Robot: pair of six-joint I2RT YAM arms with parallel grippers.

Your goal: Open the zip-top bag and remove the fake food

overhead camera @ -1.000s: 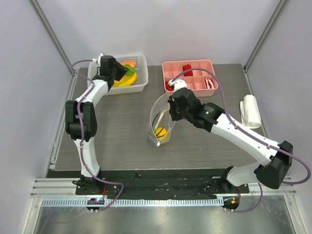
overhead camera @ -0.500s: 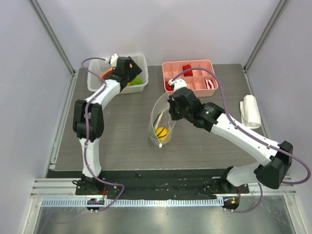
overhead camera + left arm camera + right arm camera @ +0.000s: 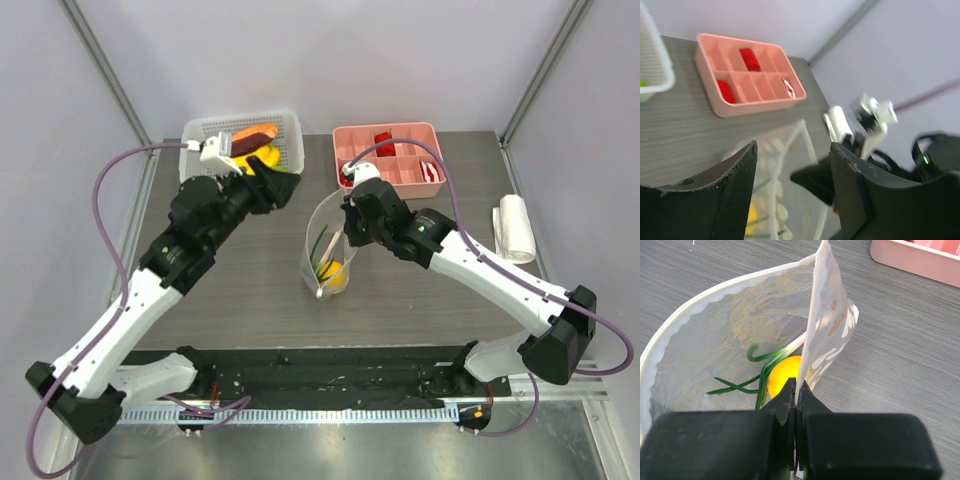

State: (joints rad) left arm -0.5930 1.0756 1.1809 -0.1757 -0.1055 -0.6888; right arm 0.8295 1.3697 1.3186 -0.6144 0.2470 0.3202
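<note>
Zip-top bag (image 3: 315,250): clear plastic, white zip rim, white dots. Stands upright on surface (image 3: 250,290), mouth gaping wide, one wall pinched in closed jaws of right gripper (image 3: 796,390). At bottom inside: yellow round piece (image 3: 781,379) with green stems. Orange-maroon toy food piece and yellow bananas (image 3: 265,154) lie in white basket (image 3: 297,140), well apart from bag.

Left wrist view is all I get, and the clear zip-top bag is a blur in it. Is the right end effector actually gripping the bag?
Observer: Yes. The right end effector is shut on one wall of the clear dotted zip-top bag, whose mouth gapes open.
Operator: What's inside it?
Observer: A round yellow toy piece and a thin green stem-like piece.
Operator: And in the basket? I only see its edge.
Observer: The white perforated basket holds an orange-and-maroon toy food piece and yellow toy bananas.
</note>
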